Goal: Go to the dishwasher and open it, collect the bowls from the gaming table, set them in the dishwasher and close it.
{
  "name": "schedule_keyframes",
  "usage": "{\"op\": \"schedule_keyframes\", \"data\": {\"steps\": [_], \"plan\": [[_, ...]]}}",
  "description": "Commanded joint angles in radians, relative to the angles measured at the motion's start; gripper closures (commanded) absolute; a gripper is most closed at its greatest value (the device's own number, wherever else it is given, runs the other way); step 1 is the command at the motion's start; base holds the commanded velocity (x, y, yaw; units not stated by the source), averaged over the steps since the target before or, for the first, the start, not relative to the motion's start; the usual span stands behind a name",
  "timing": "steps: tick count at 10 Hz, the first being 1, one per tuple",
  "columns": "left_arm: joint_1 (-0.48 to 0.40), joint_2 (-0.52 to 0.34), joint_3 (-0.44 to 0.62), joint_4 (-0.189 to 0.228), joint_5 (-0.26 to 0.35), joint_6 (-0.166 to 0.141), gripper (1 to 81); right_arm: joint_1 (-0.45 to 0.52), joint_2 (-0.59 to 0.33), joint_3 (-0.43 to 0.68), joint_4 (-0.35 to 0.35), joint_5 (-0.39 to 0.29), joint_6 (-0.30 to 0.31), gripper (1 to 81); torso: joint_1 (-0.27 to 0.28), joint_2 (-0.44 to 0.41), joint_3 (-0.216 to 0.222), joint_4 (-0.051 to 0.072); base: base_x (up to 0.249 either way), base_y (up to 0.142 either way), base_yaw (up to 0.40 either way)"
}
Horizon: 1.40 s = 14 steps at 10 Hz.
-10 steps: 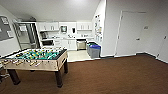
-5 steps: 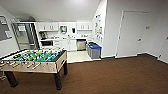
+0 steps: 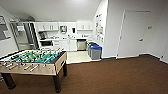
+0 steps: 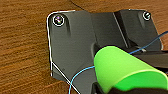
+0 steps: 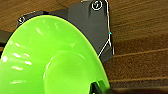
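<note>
The dishwasher (image 3: 81,45), with a steel front, is shut and sits among white cabinets in the kitchen nook at the far end of the room. A bright green bowl (image 4: 125,68) fills the near part of the left wrist view, and my left gripper (image 4: 120,90) is shut on it above a brown wood-grain surface. A second, wider green bowl (image 5: 50,60) is seen from inside in the right wrist view. My right gripper (image 5: 97,88) is shut on its rim. The gaming table is in view.
A table-football table (image 3: 58,65) with a green field and rods stands close at the left. Blue-lidded bins (image 3: 95,51) stand by the wall corner right of the dishwasher. A shut white door (image 3: 133,35) is at the right. Brown carpet (image 3: 112,75) runs toward the pale kitchen floor (image 3: 76,57).
The whole head view has shifted slightly: the table-football table sits a little lower and nearer, so the robot has rolled forward.
</note>
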Motion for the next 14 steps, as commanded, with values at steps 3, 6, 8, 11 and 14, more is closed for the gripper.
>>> {"op": "schedule_keyframes", "data": {"steps": [3, 6, 8, 11, 14], "plan": [[-0.044, -0.01, -0.001, 0.008, 0.057, 0.005, 81.1, 0.031, -0.026, -0.004, -0.009, -0.045, -0.004, 81.1, 0.0, 0.0, 0.0, 0.0, 0.152, 0.0, 0.0], [-0.045, -0.01, 0.0, 0.008, 0.057, 0.005, 81.1, 0.029, -0.025, -0.004, -0.009, -0.045, -0.004, 81.1, 0.0, 0.0, 0.0, 0.0, 0.153, 0.0, 0.0], [-0.044, -0.008, 0.0, 0.008, 0.057, 0.005, 81.1, 0.029, -0.025, -0.005, -0.009, -0.045, -0.004, 81.1, 0.0, 0.0, 0.0, 0.0, 0.156, 0.0, 0.0], [-0.045, -0.008, 0.0, 0.008, 0.057, 0.005, 81.1, 0.028, -0.025, -0.004, -0.009, -0.045, -0.004, 81.1, 0.0, 0.0, 0.0, 0.0, 0.156, 0.0, 0.0], [-0.044, -0.007, 0.0, 0.008, 0.057, 0.005, 81.1, 0.032, -0.02, -0.01, -0.009, -0.045, -0.006, 81.1, 0.0, 0.0, 0.0, 0.0, 0.156, 0.0, 0.0]]}}
